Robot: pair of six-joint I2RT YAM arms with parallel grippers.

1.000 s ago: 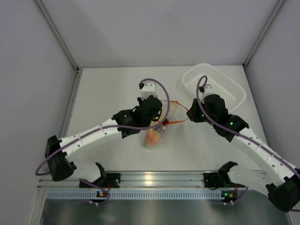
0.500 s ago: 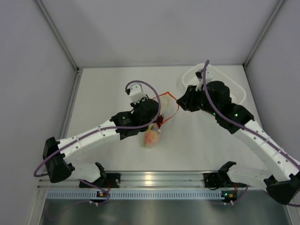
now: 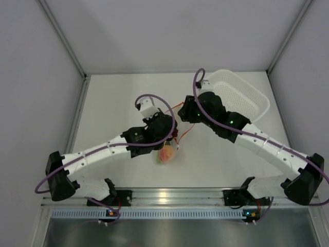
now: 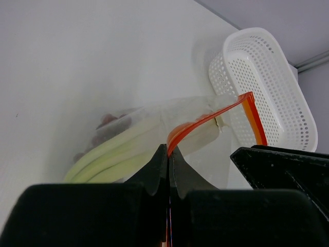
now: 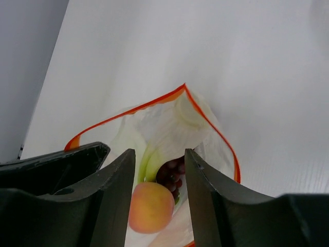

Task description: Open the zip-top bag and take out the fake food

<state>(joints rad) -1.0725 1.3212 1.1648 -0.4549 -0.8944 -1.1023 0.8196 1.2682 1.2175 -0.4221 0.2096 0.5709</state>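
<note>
While left gripper [image 4: 168,154] pinches zip-top bag [image 4: 154,121] rim | right gripper [image 5: 159,154] hovers above, jaws parted

A white perforated basket [image 3: 247,98] sits upright on the white table [image 3: 115,103] — far right corner, near the wall.

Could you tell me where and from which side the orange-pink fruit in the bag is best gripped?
Grip the fruit across its round middle, probably entering through the mouth of the zip-top bag: the left tool holds its rim open; the fruit shows uncovered inside.
</note>
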